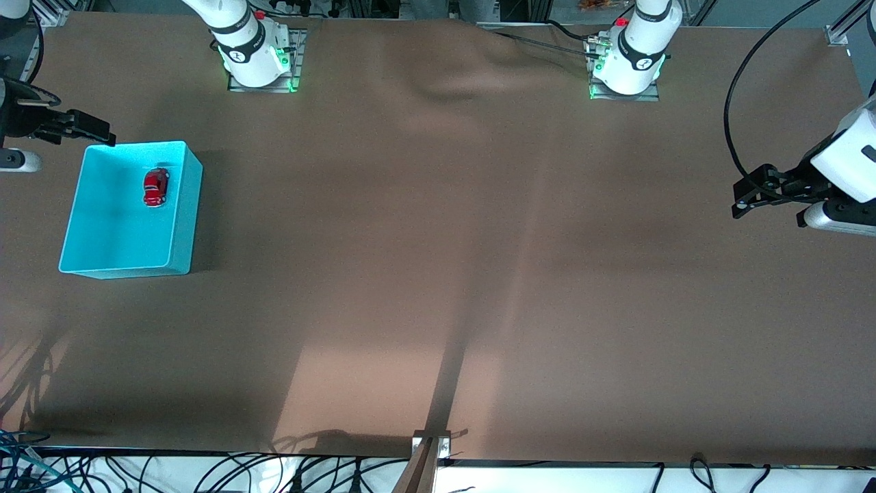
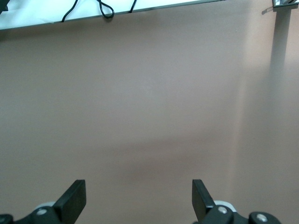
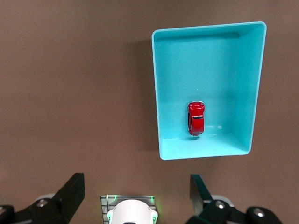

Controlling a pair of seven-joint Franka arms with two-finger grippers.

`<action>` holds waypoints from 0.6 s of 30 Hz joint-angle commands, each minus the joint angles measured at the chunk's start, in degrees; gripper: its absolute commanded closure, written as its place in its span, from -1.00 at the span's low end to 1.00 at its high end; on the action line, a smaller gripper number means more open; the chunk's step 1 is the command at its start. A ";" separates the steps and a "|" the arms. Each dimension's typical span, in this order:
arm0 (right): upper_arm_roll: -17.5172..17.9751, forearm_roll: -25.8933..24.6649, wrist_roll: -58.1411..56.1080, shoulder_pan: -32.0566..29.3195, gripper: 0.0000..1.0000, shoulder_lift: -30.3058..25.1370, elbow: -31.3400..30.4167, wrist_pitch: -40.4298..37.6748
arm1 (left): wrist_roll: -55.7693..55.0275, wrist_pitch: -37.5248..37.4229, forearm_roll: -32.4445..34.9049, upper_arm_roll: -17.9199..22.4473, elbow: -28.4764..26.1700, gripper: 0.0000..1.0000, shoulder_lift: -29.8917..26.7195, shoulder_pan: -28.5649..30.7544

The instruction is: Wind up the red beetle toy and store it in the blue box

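Note:
The red beetle toy (image 1: 155,186) lies inside the blue box (image 1: 116,229), near the box wall that is farther from the front camera. The box stands at the right arm's end of the table. The right wrist view shows the toy (image 3: 196,117) in the box (image 3: 210,65) from above. My right gripper (image 1: 102,133) is open and empty, up over the table beside the box's corner. In its own view the gripper (image 3: 136,189) is clear of the box. My left gripper (image 1: 746,195) is open and empty over bare table at the left arm's end, also seen in the left wrist view (image 2: 138,196).
The brown table carries only the box. The right arm's base (image 1: 253,55) and the left arm's base (image 1: 633,61) stand along the edge farthest from the front camera. A metal bracket (image 1: 431,445) and cables (image 1: 205,472) lie at the nearest edge.

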 commanded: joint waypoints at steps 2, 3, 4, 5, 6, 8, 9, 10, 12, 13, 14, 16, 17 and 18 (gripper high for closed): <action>0.98 -0.95 0.48 -0.19 -1.00 3.30 6.18 -3.73 | 0.25 -0.78 0.30 0.01 1.58 -1.00 0.70 -0.09; 1.15 -0.95 0.48 -0.19 -1.00 4.00 7.24 -4.17 | 0.25 -0.78 0.30 0.01 1.58 -1.00 0.70 -0.09; 1.33 -0.95 0.48 -0.19 -1.00 4.62 8.12 -4.61 | 0.25 -0.78 0.30 0.01 1.58 -1.00 0.70 -0.18; 1.51 -0.95 0.48 -0.28 -1.00 5.06 8.65 -4.79 | 0.25 -0.78 0.30 0.01 1.66 -1.00 0.70 -0.18; 1.51 -0.86 0.48 -0.28 -1.00 5.41 9.09 -4.79 | 0.25 -0.78 0.30 0.01 1.67 -1.00 0.70 -0.18; 1.51 -0.86 0.48 -0.28 -1.00 5.76 9.44 -4.88 | 0.25 -0.78 0.30 0.01 1.67 -1.00 0.70 -0.18; 1.51 -0.86 0.57 -0.28 -1.00 5.77 9.44 -4.88 | 0.25 -0.78 0.30 0.01 1.67 -1.00 0.70 -0.18; 1.51 -0.86 0.57 -0.28 -1.00 5.77 9.44 -4.79 | 0.25 -0.78 0.30 0.01 1.58 -1.00 0.70 -0.09; 1.59 -0.86 0.57 -0.28 -1.00 5.77 9.53 -4.79 | 0.25 -0.78 0.30 0.01 1.67 -1.00 0.70 -0.18; 1.59 -0.86 0.66 -0.28 -1.00 5.77 9.53 -4.79 | 0.25 -0.78 0.30 0.01 1.58 -1.00 0.70 -0.18; 1.59 -0.77 0.66 -0.28 -1.00 5.77 9.53 -4.79 | 0.25 -0.78 0.30 0.01 1.66 -1.00 0.70 -0.18; 1.59 -0.68 0.66 -0.28 -1.00 5.77 9.53 -4.79 | 0.25 -0.78 0.30 0.01 1.66 -1.00 0.70 -0.18; 1.59 -0.68 0.66 -0.28 -1.00 5.77 9.53 -4.79 | 0.25 -0.78 0.30 0.01 1.67 -1.00 0.70 -0.18; 1.59 -0.68 0.66 -0.28 -1.00 5.77 9.53 -4.88 | 0.25 -0.78 0.30 0.01 1.58 -1.00 0.70 -0.18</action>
